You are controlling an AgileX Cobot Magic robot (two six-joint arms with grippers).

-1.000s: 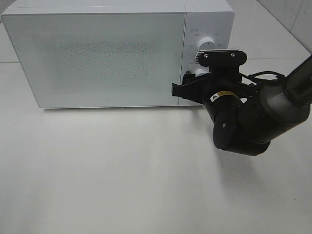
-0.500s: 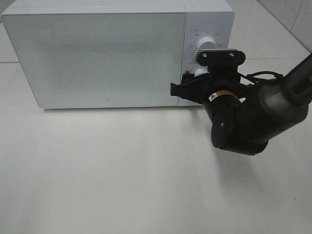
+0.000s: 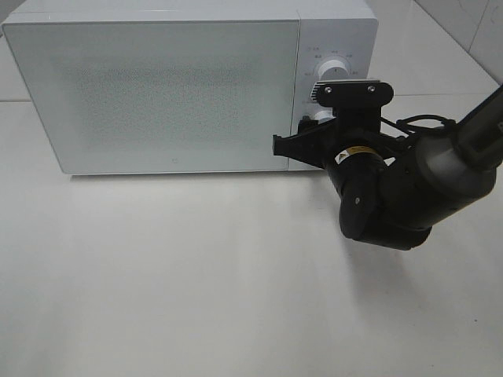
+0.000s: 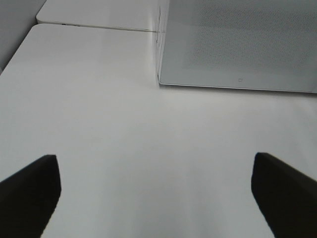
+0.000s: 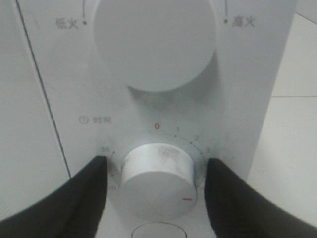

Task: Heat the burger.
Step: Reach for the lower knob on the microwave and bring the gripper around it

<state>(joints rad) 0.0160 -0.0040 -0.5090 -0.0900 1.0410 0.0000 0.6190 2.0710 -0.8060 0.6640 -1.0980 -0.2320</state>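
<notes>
- Left hand (image 4: 154, 171): fingers spread wide, holding nothing, over bare counter (image 4: 99, 109). Judged to be parked clear of the work.
- Right hand (image 5: 156, 166): one dark finger (image 5: 91, 191) on each side of the timer knob (image 5: 158, 183). A thin strip of panel shows between each finger and the knob, so it reads as open and straddling, not clamped. Placed for turning the dial, by my reading.
- Timer knob: white, round, lower centre of the right wrist frame. Its red mark sits at lower right, past the "3". Scale reads 0 (red), 1, 2, 3, with "35" at left. Label with a clock icon: 时间.
- Power knob (image 5: 156, 39): larger, white, top centre. 低火 at upper left, 高火 at upper right.
- Microwave (image 3: 157, 86): white, door shut and frosted. The small mark at the door's lower centre is too small to read.
- Burger: seen in no view. Likely behind the shut door, unconfirmed.
</notes>
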